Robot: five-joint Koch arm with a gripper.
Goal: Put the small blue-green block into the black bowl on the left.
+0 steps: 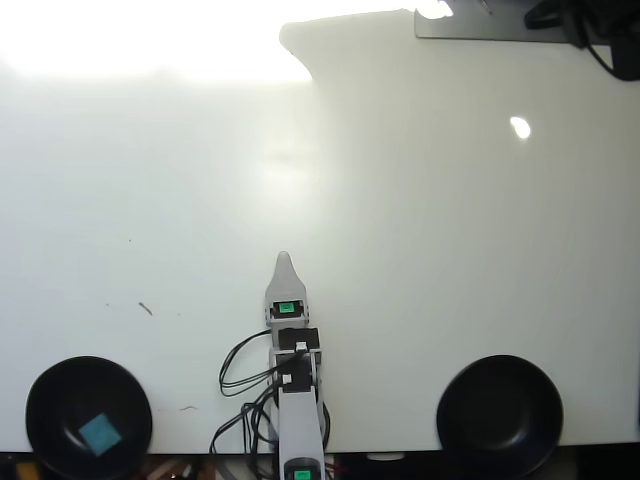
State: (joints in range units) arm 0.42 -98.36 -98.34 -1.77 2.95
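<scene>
In the overhead view a small blue-green block lies inside the black bowl at the bottom left. A second black bowl stands at the bottom right and holds nothing. The white arm reaches up from the bottom edge between the bowls. My gripper points toward the middle of the table, well away from both bowls. Only one pointed tip shows, so its jaws cannot be told apart. Nothing is seen in it.
The white table is bare, with strong glare at the top left. Black cables loop beside the arm's base. A grey plate and dark gear sit at the top right edge.
</scene>
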